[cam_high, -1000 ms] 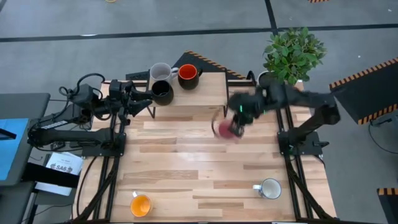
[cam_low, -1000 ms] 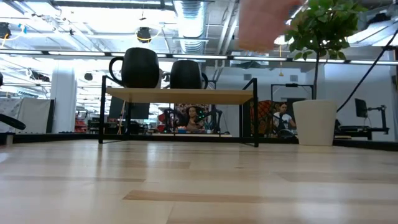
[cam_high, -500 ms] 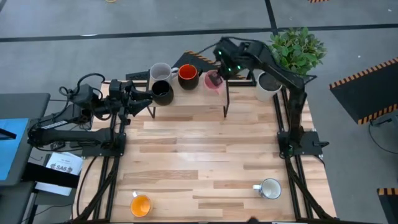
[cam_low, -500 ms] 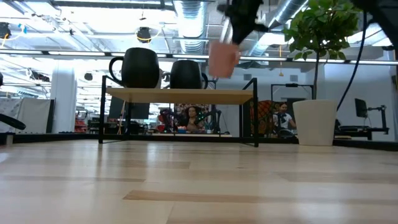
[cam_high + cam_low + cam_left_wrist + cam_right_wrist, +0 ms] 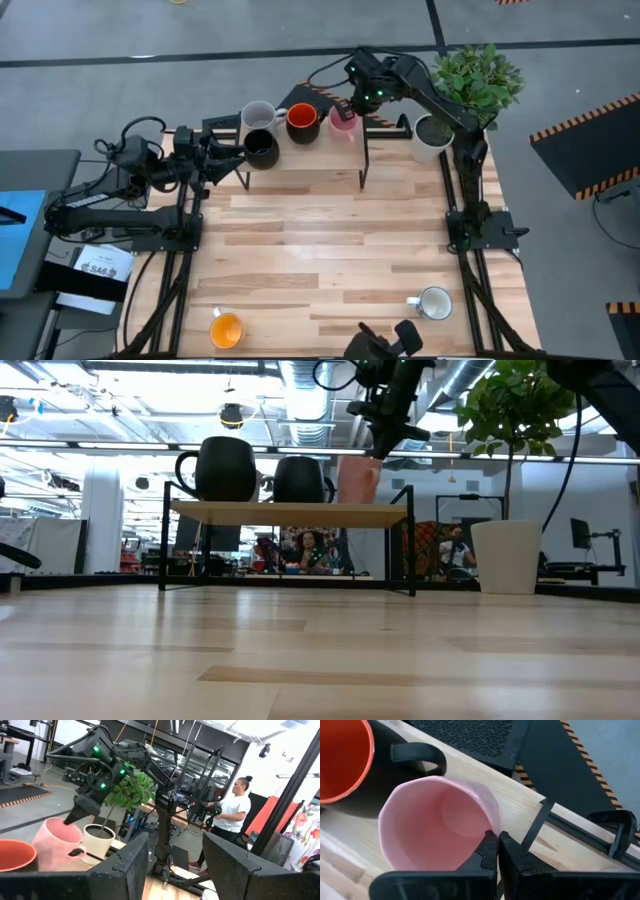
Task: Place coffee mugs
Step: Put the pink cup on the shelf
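High view shows the pink mug (image 5: pixel 343 122) upright with its mouth facing up, its long axis vertical, on the raised wooden shelf (image 5: pixel 300 155) at the far edge of the table (image 5: pixel 320 260), just right of the red-orange mug (image 5: pixel 302 121); the side its handle points to cannot be told. The right gripper (image 5: pixel 352 108) is clenched on the pink mug's rim at its far right side, and the right wrist view shows the two dark fingers (image 5: pixel 487 852) pinching the wall with one inside the cup and one outside. The right arm reaches from its base at the table's right side far and leftward over the white plant pot (image 5: pixel 430 138), its wrist bent down onto the mug. The left gripper (image 5: pixel 235 162) waits with its fingers apart at the shelf's left end, next to the black mug (image 5: pixel 261 147) and holding nothing, the grey mug (image 5: pixel 258 115) beyond it. At the near edge, the yellow-orange mug (image 5: pixel 226 329) sits on the left and the white mug with a blue pattern (image 5: pixel 433 302) on the right, both upright and well apart
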